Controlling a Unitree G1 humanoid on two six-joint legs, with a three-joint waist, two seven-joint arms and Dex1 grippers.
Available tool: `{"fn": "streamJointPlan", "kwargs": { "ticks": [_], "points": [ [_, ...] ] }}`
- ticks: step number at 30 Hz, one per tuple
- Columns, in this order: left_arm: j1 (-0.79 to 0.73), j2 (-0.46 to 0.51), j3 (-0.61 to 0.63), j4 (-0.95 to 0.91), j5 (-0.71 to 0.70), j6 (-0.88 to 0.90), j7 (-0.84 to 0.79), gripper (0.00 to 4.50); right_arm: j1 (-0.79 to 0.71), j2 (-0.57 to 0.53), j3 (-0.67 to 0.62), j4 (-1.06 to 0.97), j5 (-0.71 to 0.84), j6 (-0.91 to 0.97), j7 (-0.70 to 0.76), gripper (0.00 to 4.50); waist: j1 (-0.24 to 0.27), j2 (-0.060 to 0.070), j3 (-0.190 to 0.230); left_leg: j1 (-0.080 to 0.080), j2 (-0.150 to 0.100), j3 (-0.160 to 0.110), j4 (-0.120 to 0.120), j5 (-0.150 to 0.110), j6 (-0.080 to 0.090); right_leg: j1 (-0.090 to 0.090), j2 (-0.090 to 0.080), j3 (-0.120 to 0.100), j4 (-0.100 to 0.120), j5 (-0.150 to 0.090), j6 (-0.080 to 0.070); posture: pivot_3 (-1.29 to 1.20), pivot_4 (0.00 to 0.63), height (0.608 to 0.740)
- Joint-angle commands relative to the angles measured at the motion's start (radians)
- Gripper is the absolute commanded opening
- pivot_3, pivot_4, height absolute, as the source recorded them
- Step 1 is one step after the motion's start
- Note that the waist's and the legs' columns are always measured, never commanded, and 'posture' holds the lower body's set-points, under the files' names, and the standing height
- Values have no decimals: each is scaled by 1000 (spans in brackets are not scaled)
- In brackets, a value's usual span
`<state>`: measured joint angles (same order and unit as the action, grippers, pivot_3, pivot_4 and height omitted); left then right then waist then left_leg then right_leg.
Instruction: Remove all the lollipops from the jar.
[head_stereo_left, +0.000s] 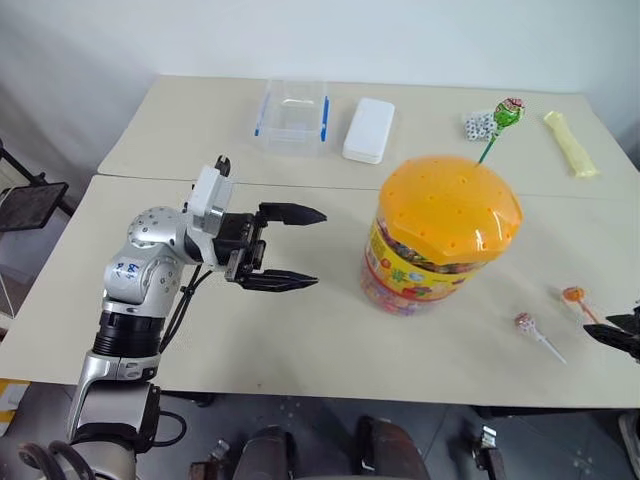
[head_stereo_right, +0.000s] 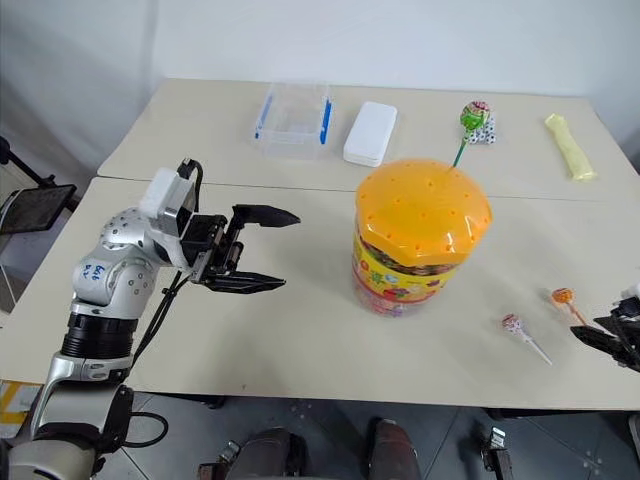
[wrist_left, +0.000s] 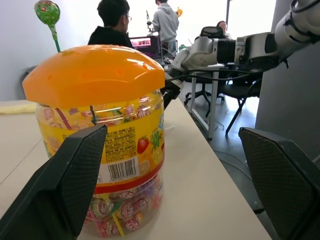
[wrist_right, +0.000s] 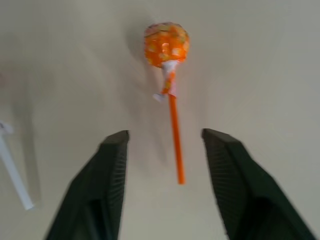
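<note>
Light falls soft and even from overhead. The jar (head_stereo_left: 440, 235) has glare streaks on its orange lid and lays a faint shadow on the table (head_stereo_left: 300, 340) close around its base. From my left wrist, windows behind the jar blow out white, and my near fingers (wrist_left: 60, 190) blur. The orange lollipop (wrist_right: 167, 47) looks slightly soft.

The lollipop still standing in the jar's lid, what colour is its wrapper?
Green lollipop, with a green stick; clearest in the left wrist view.
</note>
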<state>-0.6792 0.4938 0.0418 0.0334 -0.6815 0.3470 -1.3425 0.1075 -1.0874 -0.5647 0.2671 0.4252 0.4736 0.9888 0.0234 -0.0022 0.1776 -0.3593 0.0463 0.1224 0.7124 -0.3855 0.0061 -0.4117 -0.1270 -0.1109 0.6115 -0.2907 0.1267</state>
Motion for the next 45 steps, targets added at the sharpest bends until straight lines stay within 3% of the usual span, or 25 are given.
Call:
{"fn": "streamJointPlan", "kwargs": {
  "ticks": [1, 4, 8, 15, 29, 32, 40, 45],
  "points": [
    [-39, -51, 87, -14, -111, 60, 99, 4500, -85, -15, -179, -124, 170, -9, 112, 3408, -1, 0, 0, 0, 0, 0, 1, 0, 0, 0, 0, 0, 0, 0, 0, 0, 150, 740],
    [-65, -102, 134, 5, -168, 105, 179, 4500, -197, 2, -190, -244, 305, 85, 99, 3408, -4, 0, 0, 1, 1, -2, 2, 0, 0, 1, 0, 0, 2, 0, 0, 0, 150, 740],
    [-77, -151, 152, 18, -196, 130, 235, 4500, -399, 49, -105, -370, 466, 210, -8, 3408, -2, 0, 0, 2, 1, -2, 2, 0, 0, 1, 0, 0, 5, 0, 0, 0, 150, 740],
    [-92, -183, 146, 28, -198, 169, 282, 4500, -670, 173, 77, -430, 580, 320, -146, 3408, 3, -1, 1, -1, 0, -4, 3, 0, 0, 0, -1, -2, 5, 0, 0, 0, 150, 740],
    [-61, -197, 140, -28, -190, 166, 298, 4500, -763, 203, 175, -332, 526, 343, -170, 3408, -1, -1, 1, -8, 0, -7, 4, 0, 0, -5, -1, -7, 5, 0, 1, 0, 150, 740],
    [-63, -202, 138, -27, -187, 159, 299, 4500, -781, 213, 184, -305, 508, 337, -170, 2809, 1, -1, 1, -8, 0, -7, 4, 0, 0, -5, -1, -7, 5, 0, 1, 0, 150, 740],
    [-74, -207, 147, -16, -191, 153, 313, 4500, -791, 226, 178, -292, 495, 325, -153, 196, 0, -1, 1, -9, 0, -8, 4, 0, 0, -5, -1, -8, 5, 0, 1, 0, 150, 740],
    [-75, -199, 140, -26, -202, 163, 288, 4500, -848, 233, 105, -255, 508, 243, -147, 56, 0, -1, 1, -9, 0, -7, 4, 0, 0, -5, -1, -8, 5, 0, 1, 0, 150, 740]
  ]
}}
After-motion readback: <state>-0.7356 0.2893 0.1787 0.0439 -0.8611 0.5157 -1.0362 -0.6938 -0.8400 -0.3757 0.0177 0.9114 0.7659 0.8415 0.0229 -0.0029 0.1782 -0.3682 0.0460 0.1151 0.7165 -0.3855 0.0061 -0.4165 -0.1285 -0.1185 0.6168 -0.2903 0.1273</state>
